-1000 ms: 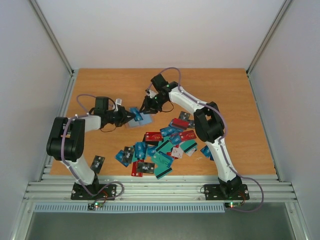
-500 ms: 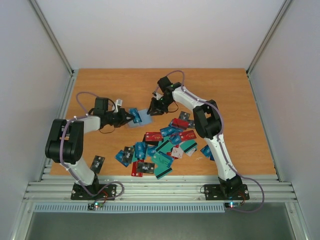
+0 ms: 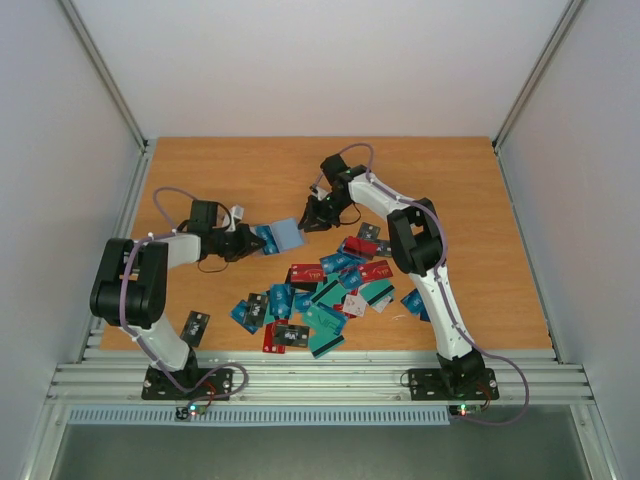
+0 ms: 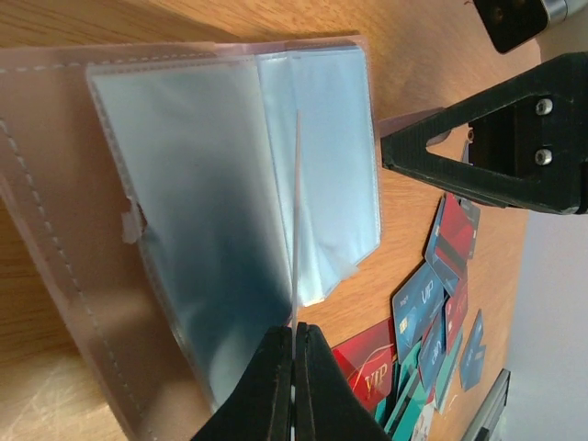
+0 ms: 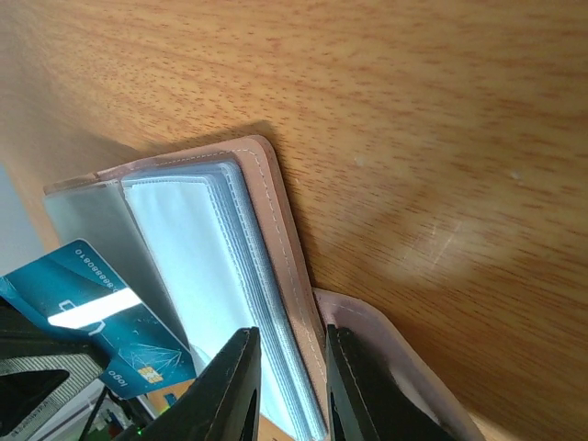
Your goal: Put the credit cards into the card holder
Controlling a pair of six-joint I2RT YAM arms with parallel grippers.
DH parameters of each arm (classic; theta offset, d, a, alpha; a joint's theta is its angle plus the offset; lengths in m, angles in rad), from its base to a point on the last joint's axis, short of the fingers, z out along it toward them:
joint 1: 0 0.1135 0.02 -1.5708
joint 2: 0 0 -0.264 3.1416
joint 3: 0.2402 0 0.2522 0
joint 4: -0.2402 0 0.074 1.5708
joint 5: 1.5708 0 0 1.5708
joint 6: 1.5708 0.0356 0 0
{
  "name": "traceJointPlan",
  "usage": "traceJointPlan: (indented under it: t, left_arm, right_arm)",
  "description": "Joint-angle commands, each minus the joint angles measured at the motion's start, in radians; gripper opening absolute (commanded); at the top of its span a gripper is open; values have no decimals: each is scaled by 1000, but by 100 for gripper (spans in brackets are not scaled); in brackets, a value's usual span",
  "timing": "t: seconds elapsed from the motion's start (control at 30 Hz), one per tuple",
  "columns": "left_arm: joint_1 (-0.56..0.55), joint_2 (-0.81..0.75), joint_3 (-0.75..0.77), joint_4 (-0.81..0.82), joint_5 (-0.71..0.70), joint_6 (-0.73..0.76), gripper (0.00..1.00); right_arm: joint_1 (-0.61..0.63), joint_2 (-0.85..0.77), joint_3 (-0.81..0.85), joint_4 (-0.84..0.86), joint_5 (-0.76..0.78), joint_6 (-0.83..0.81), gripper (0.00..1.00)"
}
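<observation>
Credit cards (image 3: 322,290) are lying in a loose, overlapping heap on the near half of the wooden table (image 3: 450,180). Red, teal, blue and black ones are mixed together between the two arms, closer to the right one. A single dark card (image 3: 196,324) is lying apart from the heap, beside the left arm's near link.

Beyond the heap, the left gripper (image 3: 254,240) is reaching in from the left with its fingers pressed together on a teal card (image 5: 92,312). In its own wrist view the card is showing edge-on as a thin line. The card's far end is hanging over the card holder (image 3: 288,234); whether it is sitting inside a pocket cannot be told.

That holder is lying open on the table just past the left fingertips, between the two grippers. Its clear pocket leaves (image 4: 220,184) are fanning up from the tan cover (image 5: 280,230).

Farther back, the right gripper (image 3: 308,220) is coming down at the holder's right edge. Its fingers are standing a little apart, with the cover's edge and the stacked leaves showing between them. They are not pinching the holder yet.
</observation>
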Motion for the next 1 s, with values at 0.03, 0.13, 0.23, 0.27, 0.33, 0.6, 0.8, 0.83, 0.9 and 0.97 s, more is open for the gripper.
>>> traceJointPlan:
  t: [0.03, 0.13, 0.23, 0.27, 0.33, 0.6, 0.8, 0.83, 0.9, 0.97]
  left_arm:
    - [6, -8, -11, 82, -29, -4, 0]
    - [4, 10, -32, 195, -28, -84, 0]
    - [-3, 28, -38, 245, -29, -141, 0]
    - [-6, 31, -37, 248, -33, -148, 0]
    - [-11, 40, -33, 250, -39, -151, 0]
    - [-23, 78, -49, 306, -41, -173, 0]
    - [-29, 93, -79, 394, -34, -251, 0]
    - [-29, 95, -85, 408, -35, -270, 0]
    - [-31, 98, -98, 437, -34, -296, 0]
    - [-32, 94, -103, 436, -40, -302, 0]
  right_arm:
    - [-9, 44, -17, -5, -3, 1, 22]
    - [-10, 48, -24, 6, -11, 8, 21]
    - [-9, 52, -28, 8, -13, 9, 21]
    - [-9, 53, -27, 8, -14, 10, 21]
    - [-10, 55, -28, 9, -16, 11, 21]
    - [-10, 59, -29, 8, -21, 10, 20]
    - [-9, 60, -31, 12, -26, 14, 20]
    - [-10, 60, -33, 12, -27, 13, 20]
    - [-9, 59, -33, 12, -27, 14, 20]
    - [-9, 59, -35, 12, -27, 14, 20]
